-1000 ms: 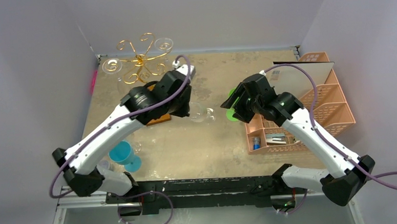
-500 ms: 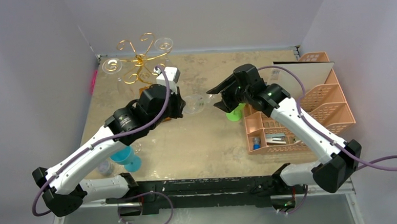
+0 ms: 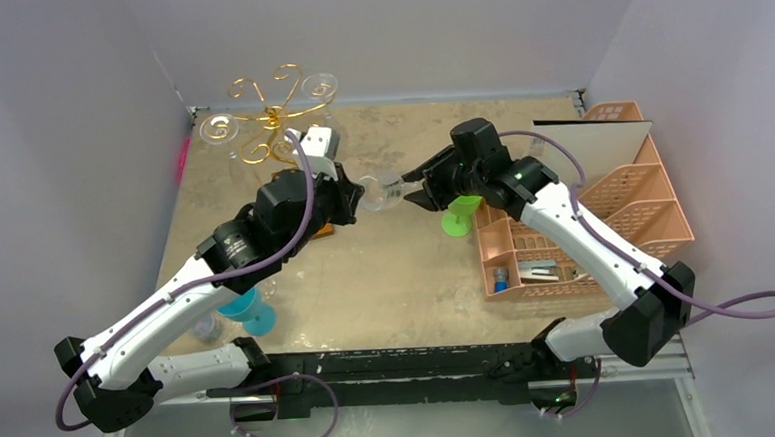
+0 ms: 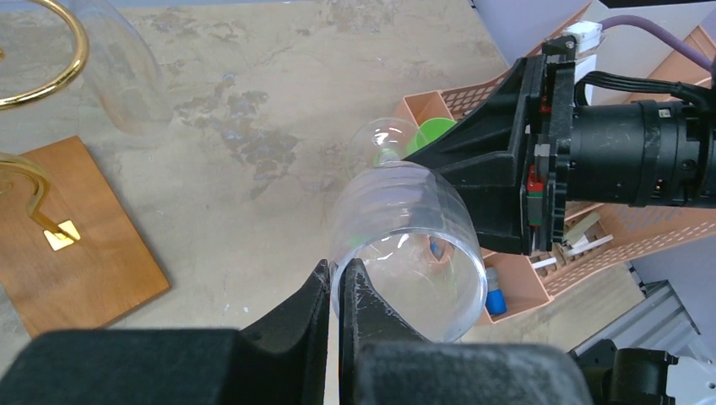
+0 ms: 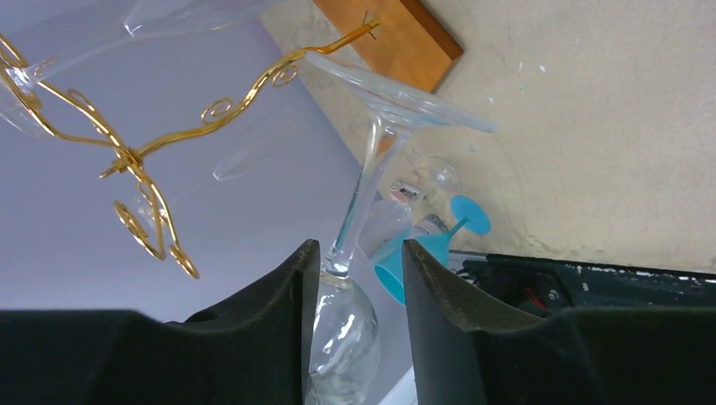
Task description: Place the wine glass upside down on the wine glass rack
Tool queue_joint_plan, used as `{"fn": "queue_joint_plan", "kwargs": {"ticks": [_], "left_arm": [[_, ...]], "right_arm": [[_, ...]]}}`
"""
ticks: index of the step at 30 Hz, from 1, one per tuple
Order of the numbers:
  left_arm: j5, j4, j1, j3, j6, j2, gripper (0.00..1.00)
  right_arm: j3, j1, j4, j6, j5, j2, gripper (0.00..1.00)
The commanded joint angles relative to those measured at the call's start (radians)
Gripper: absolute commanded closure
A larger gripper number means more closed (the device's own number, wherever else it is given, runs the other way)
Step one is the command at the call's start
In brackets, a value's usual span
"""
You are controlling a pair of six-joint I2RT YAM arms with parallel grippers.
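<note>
Within the last second the right fingers (image 5: 439, 295) have swung in from beside the green glass (image 3: 458, 215). They now straddle the stem of the wine glass (image 3: 380, 192), narrowing but not yet clamped. The left fingers (image 4: 297, 321) stay clenched on its rim, in the air just right of the rack (image 3: 273, 111). This looks like a handover. In view: one rack carrying two hung glasses (image 3: 220, 128), and one blue glass (image 3: 243, 301).

Soft, even light with faint shadows; small highlights glint on the wine glass (image 4: 405, 245).
</note>
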Motion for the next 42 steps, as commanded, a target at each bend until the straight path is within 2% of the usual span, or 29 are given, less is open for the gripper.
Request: {"fn": "queue_joint_plan", "kwargs": {"ticks": [1,4,7,16,20,28,32,37,42], "left_arm": [[0.023,0.124,-0.002,-0.016,-0.023,-0.036,1.00],[0.040,0.129,-0.002,-0.021,-0.023,-0.034,1.00],[0.042,0.139,-0.002,-0.031,-0.028,-0.034,1.00],[0.076,0.168,-0.001,-0.056,-0.035,-0.049,1.00],[0.091,0.159,-0.002,-0.060,-0.037,-0.053,0.99],[0.065,0.133,-0.001,-0.073,-0.073,-0.080,0.64],[0.062,0.130,-0.002,-0.078,-0.083,-0.100,0.49],[0.048,0.120,-0.001,-0.071,-0.078,-0.129,0.39],[0.037,0.090,-0.002,-0.026,-0.039,-0.152,0.34]], "right_arm": [[0.050,-0.001,0.035,0.040,-0.038,0.016,0.58],[0.054,0.000,0.053,0.041,-0.038,0.020,0.60],[0.052,-0.001,0.062,0.045,-0.042,0.021,0.66],[0.046,-0.001,0.082,0.076,-0.063,0.021,1.00],[0.054,-0.001,0.100,0.067,-0.057,0.022,1.00],[0.059,-0.002,0.104,0.017,-0.006,0.007,1.00],[0.070,-0.007,0.096,-0.071,0.035,-0.013,1.00],[0.060,-0.019,0.086,-0.182,0.112,-0.056,1.00],[0.039,-0.024,0.134,-0.338,0.179,-0.100,1.00]]}}
